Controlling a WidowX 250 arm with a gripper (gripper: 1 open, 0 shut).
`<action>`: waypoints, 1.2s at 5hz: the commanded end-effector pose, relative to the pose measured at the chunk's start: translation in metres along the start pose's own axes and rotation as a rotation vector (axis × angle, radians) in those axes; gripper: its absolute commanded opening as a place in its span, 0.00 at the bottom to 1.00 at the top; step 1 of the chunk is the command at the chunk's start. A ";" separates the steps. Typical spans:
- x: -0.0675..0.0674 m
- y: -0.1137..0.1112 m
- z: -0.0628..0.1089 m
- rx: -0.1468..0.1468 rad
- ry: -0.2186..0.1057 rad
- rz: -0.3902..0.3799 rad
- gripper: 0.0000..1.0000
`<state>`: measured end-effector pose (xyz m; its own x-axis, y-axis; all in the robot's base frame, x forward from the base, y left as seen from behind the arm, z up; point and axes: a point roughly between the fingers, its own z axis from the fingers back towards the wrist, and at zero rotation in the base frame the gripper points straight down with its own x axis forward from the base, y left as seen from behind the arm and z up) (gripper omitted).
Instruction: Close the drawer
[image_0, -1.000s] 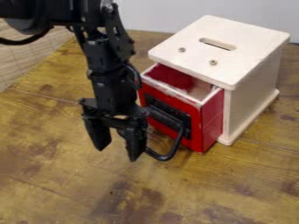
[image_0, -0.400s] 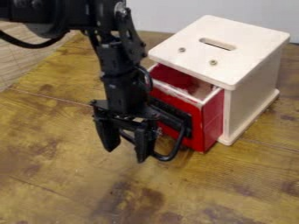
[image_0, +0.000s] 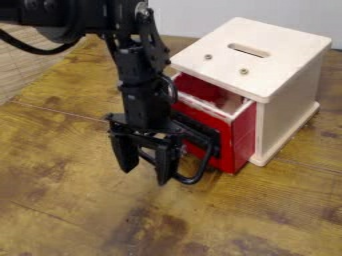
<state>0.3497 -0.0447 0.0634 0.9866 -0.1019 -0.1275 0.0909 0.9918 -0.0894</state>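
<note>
The glossy red drawer (image_0: 214, 120) sticks partly out of the front of the cream-white cabinet (image_0: 274, 75), its inside showing at the top. A black rectangular loop handle (image_0: 198, 150) juts from its front. My black gripper (image_0: 147, 165) hangs fingers down just in front of the drawer, at the handle's left end. Its fingers (image_0: 127, 160) stand apart and hold nothing. I cannot tell whether the right finger touches the handle.
The cabinet stands at the back right of a worn wooden table (image_0: 80, 210), with a slot (image_0: 249, 50) in its top. My arm (image_0: 127, 50) comes down from the upper left. A pale wall runs behind.
The gripper has moved right and slightly down toward the drawer handle over the last second; little movement in the last half second. The drawer has not visibly moved.
</note>
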 end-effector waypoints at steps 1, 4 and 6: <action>0.027 -0.022 0.009 -0.010 -0.101 -0.024 1.00; 0.031 -0.032 0.010 -0.024 -0.115 -0.028 1.00; 0.027 -0.039 0.014 -0.040 -0.123 -0.026 1.00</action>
<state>0.3699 -0.0750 0.0407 0.9904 -0.0939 -0.1016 0.0816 0.9895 -0.1195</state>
